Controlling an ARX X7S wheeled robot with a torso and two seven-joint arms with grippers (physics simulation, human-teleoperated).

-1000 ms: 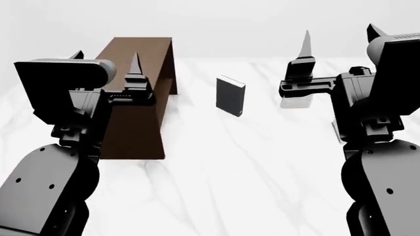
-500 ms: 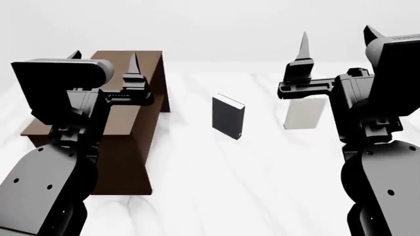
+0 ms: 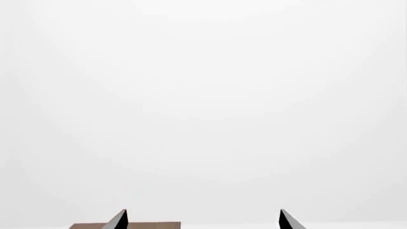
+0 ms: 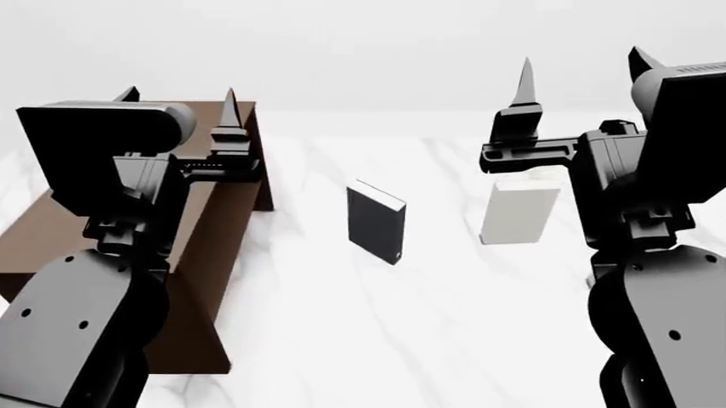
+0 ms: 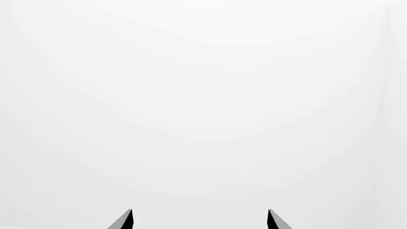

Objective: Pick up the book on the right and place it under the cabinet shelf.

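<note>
The book (image 4: 519, 212), thin and plain off-white, stands upright on the white marbled floor at the right of the head view. The cabinet shelf (image 4: 216, 255) is a large dark brown box at the left, partly hidden behind my left arm. My right gripper (image 4: 584, 76) is held high above and in front of the book, open, with nothing between its fingers (image 5: 199, 219). My left gripper (image 4: 179, 100) hangs over the cabinet, open and empty too (image 3: 202, 219); a strip of the cabinet shelf's top (image 3: 146, 225) shows at its fingertips.
A black book (image 4: 375, 223) stands upright between the cabinet and the off-white book. The white marbled surface (image 4: 375, 331) stretches in front of all three. Both wrist views show mostly blank white background.
The head view has shifted: the cabinet, the black book and the off-white book slid left and lower in it. Both arms keep the same raised pose with open grippers.
</note>
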